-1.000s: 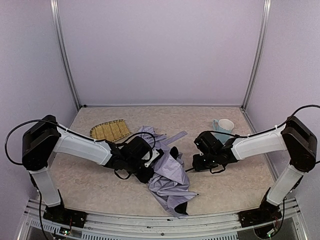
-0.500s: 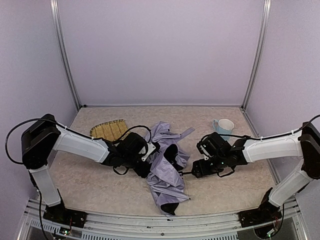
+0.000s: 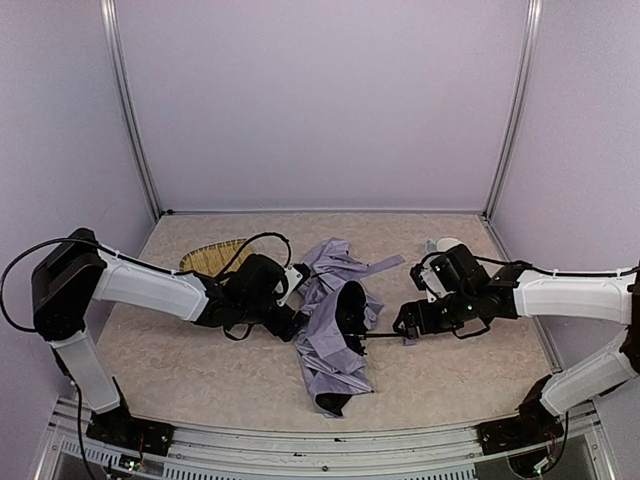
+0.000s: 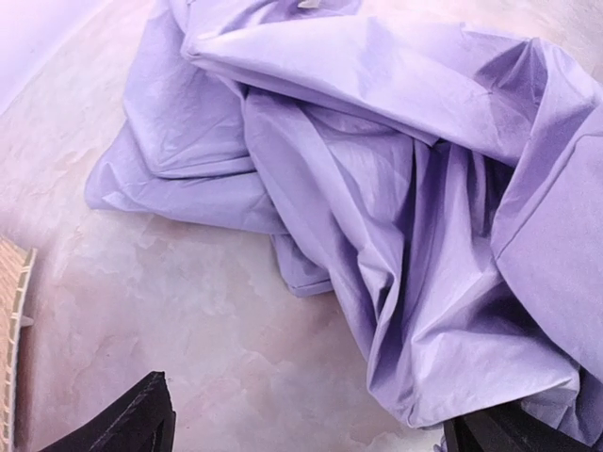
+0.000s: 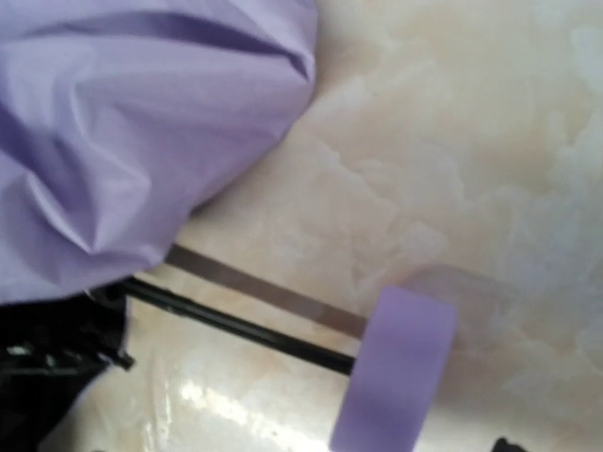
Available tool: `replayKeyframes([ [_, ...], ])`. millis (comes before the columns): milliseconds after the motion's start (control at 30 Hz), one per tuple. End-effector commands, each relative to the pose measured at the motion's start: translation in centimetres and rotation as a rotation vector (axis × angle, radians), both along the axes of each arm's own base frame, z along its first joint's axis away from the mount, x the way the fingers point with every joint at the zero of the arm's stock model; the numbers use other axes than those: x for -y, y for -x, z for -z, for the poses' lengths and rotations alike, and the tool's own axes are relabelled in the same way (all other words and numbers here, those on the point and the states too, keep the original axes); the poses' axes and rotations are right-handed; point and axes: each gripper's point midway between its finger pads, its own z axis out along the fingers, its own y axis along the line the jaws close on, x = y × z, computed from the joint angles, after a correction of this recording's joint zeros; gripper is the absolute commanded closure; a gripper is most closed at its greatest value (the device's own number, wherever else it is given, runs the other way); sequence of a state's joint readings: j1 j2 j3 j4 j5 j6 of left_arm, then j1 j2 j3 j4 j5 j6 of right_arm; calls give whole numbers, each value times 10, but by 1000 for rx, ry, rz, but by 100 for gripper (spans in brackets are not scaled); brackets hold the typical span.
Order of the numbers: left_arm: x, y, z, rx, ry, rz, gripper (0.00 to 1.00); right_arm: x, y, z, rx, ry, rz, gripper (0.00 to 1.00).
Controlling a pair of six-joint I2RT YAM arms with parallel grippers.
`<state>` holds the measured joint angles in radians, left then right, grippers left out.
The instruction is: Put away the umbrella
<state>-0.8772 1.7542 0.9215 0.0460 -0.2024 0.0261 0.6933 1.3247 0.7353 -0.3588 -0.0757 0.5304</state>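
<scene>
Lavender umbrella (image 3: 333,348) on beige table (image 3: 200,372)

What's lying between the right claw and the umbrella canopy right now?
The umbrella's thin black shaft, running over bare tabletop; the right wrist view shows it best.

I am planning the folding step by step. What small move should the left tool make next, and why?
Probably ease the left tool forward and close it on the umbrella canopy. Its fingers stand wide open over the table, the crumpled fabric lies just ahead of them, and the thin shaft with its handle sticks out toward the right tool.
</scene>
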Motion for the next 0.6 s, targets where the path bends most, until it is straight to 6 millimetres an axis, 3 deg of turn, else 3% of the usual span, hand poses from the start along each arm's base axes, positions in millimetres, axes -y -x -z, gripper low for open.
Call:
replayKeyframes([
  [0, -6, -10, -30, 75, 47, -51, 4, 7, 1, 15, -31, 20, -11, 15],
  [133, -16, 3, -45, 49, 109, -76, 5, 13, -7, 17, -32, -8, 14, 32],
  [233, -27, 14, -38, -11, 152, -108, 13, 11, -9, 21, -44, -30, 20, 48],
  [433, -24, 41, 15, -179, 147, -60, 31, -3, -2, 42, -122, -68, -22, 47],
  [567, -4, 42, 28, -215, 186, 1, 32, -7, -4, 51, -130, -83, -23, 48],
])
